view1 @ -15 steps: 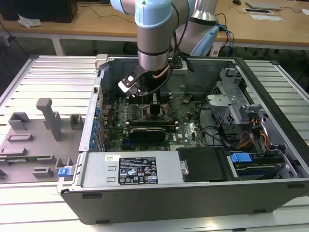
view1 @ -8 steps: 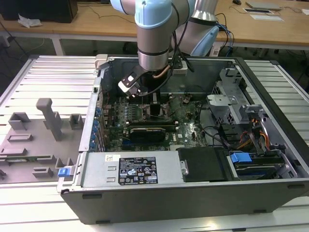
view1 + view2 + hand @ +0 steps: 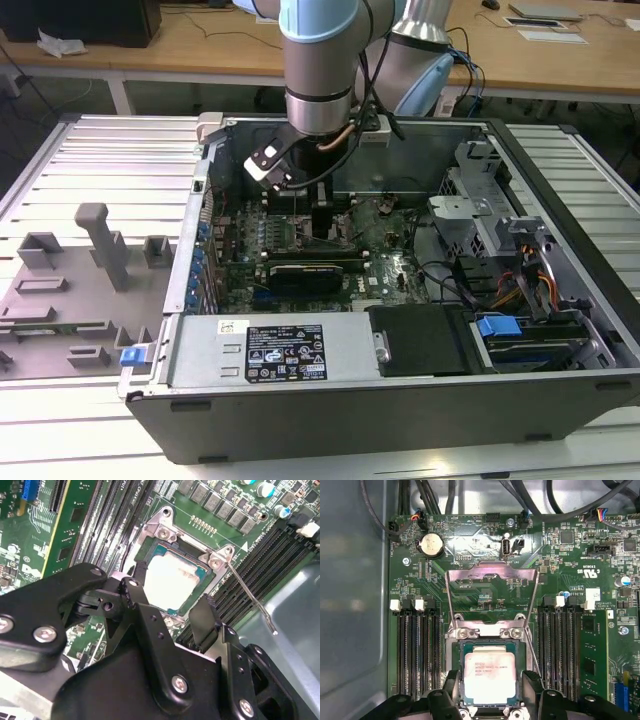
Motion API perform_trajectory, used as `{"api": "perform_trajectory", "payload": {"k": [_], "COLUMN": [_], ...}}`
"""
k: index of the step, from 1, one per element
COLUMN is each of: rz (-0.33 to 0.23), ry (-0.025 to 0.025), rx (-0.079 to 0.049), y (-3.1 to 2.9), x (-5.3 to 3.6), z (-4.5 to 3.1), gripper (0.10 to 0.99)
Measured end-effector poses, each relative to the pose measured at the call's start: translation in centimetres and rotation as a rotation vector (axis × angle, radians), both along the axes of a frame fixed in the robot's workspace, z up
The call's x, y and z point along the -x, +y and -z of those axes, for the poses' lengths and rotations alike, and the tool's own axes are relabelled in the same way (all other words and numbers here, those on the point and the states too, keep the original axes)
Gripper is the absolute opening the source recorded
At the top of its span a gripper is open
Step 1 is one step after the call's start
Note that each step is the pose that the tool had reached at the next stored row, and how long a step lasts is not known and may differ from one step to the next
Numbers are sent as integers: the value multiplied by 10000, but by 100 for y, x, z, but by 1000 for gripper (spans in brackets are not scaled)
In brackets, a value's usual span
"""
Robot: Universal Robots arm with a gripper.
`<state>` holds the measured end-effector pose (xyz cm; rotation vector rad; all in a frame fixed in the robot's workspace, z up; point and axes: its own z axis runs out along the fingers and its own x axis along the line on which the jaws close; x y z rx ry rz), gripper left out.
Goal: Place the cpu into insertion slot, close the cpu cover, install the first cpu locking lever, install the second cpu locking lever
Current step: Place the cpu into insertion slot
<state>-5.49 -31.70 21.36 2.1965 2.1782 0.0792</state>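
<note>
**Inside the open case: chip seated, cover upright**

Over the green motherboard point(image 3: 470, 545), within the computer case point(image 3: 300, 350) that stands on the slatted counter point(image 3: 100, 150), the arm point(image 3: 320, 60) reaches straight down. It places the end effector point(image 3: 492, 677) directly above the insertion slot point(image 3: 490, 640).

The cpu point(image 3: 490, 672) lies flat inside that slot, pale metal top upward, its edges square with the dark rim. The black fingers point(image 3: 454, 680) stand spread on either side of the chip, along the two edges that run parallel to the memory slots point(image 3: 417, 650). In the first wrist view a sliver of rim shows between one finger and the chip, so the grasp reads as released, with nothing carried.

The cpu cover point(image 3: 490, 571) is a silvery frame with a square window. It stands raised on its hinge at the socket edge facing the coin cell point(image 3: 431, 544), beyond the chip from the end effector and well apart from it. One thin locking lever point(image 3: 250, 597) slants free beside the socket, unlatched.
</note>
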Motion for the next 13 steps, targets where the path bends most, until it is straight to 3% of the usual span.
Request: {"api": "perform_trajectory", "payload": {"k": [3,10,13], "rz": [0,0,-1], "ry": [0,0,0], "rx": [-1,0,0], "y": [0,0,0], "x": [0,0,-1], "z": [-2,-8,-11], "gripper": [537,110,106]}}
